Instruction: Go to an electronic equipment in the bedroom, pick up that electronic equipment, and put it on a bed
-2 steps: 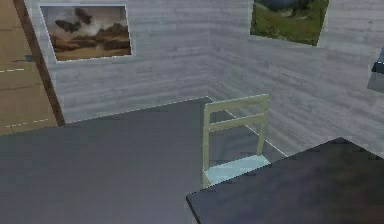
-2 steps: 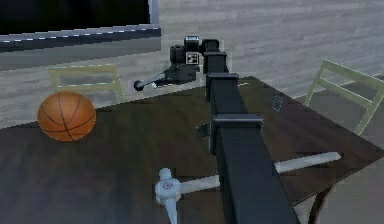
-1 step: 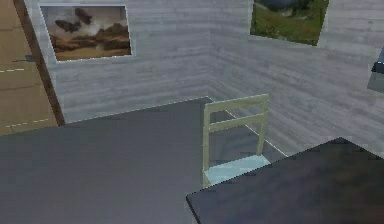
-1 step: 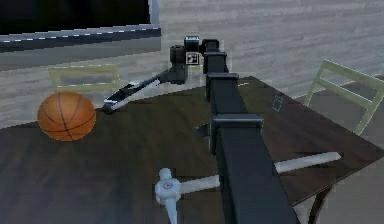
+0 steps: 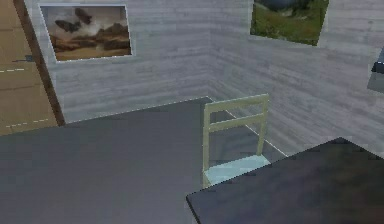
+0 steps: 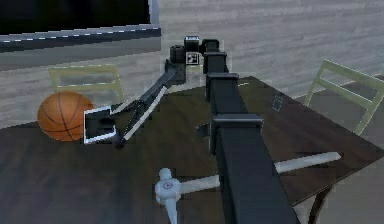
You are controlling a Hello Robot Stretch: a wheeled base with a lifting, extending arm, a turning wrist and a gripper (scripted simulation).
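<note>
Where the arm (image 6: 235,130) crosses the table (image 6: 40,190) | end effector (image 6: 178,52): grip and load cannot be told | basketball (image 6: 65,116) on table

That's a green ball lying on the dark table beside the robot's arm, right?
Not green: the basketball is orange. It does lie on the dark table beside the arm, as the arm side view shows.

A dark square arm bar (image 6: 240,150) is seen, built of stepped segments edged with wider collars. At its far end small white squares with black marks (image 6: 192,57) are mounted, beside the dark-bodied gripper (image 6: 176,50).
</note>
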